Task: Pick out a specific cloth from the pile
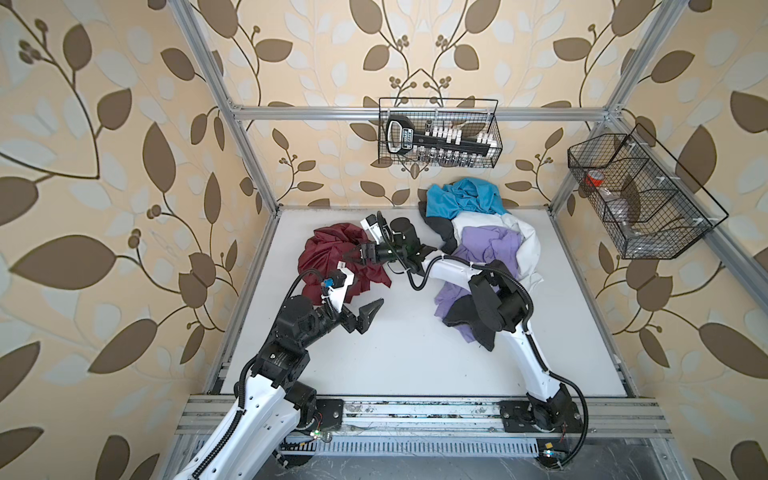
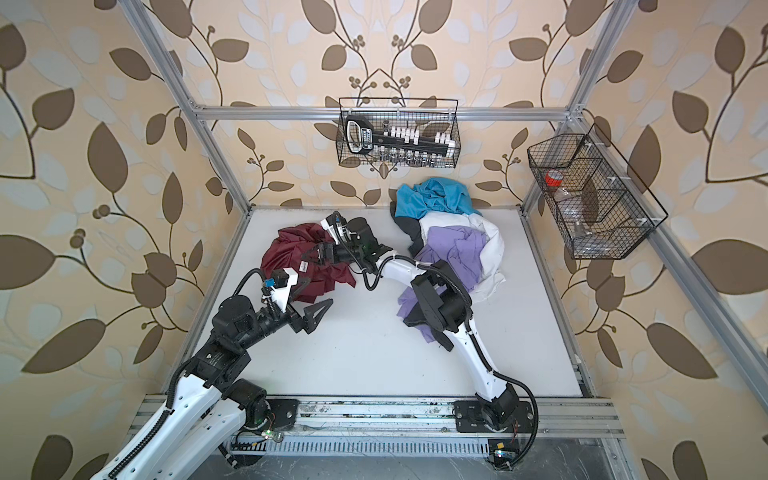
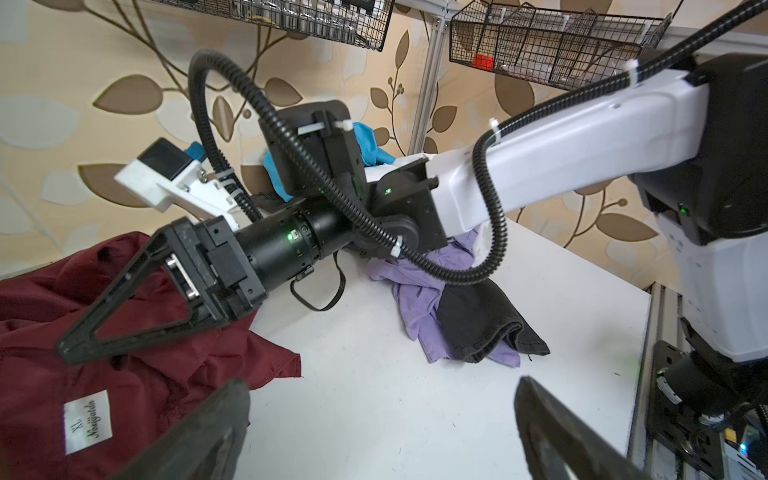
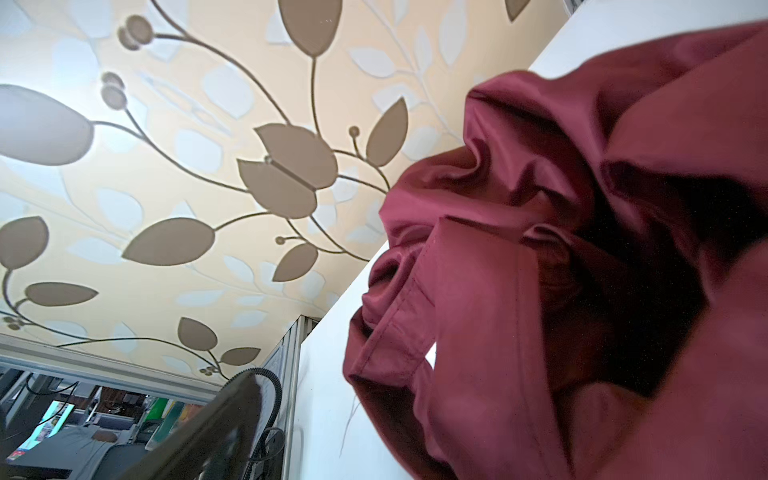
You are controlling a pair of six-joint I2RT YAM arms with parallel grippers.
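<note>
Left fingers (image 3: 195,440) sit closest in the left wrist view. They are blurred and cropped by the frame edge, spread wide, with only bare worktop (image 3: 374,395) between them. In both top views one of them is hidden under the wrist camera mount.

Right fingers (image 3: 145,336): spread over the cloth (image 1: 324,249), pinching nothing. Whether they touch the fabric is unclear. The right wrist view catches just one finger, out of focus at the frame's corner; the second is hidden behind the cloth. Maroon folds fill the right half, and the inner hollow is too dark to read.

Cloth: crumpled on the worktop's left rear part, close to the left edge, white label (image 3: 88,422) facing up. "XL" is legible; the brand script is uncertain. In both top views the left wrist mount covers the near hem.

Pile (image 1: 490,245): right rear, a short gap from the cloth. It reaches the worktop's back edge, and the right arm's elbow covers its front middle.

Open room: bare worktop at front and centre, between the two arms.
</note>
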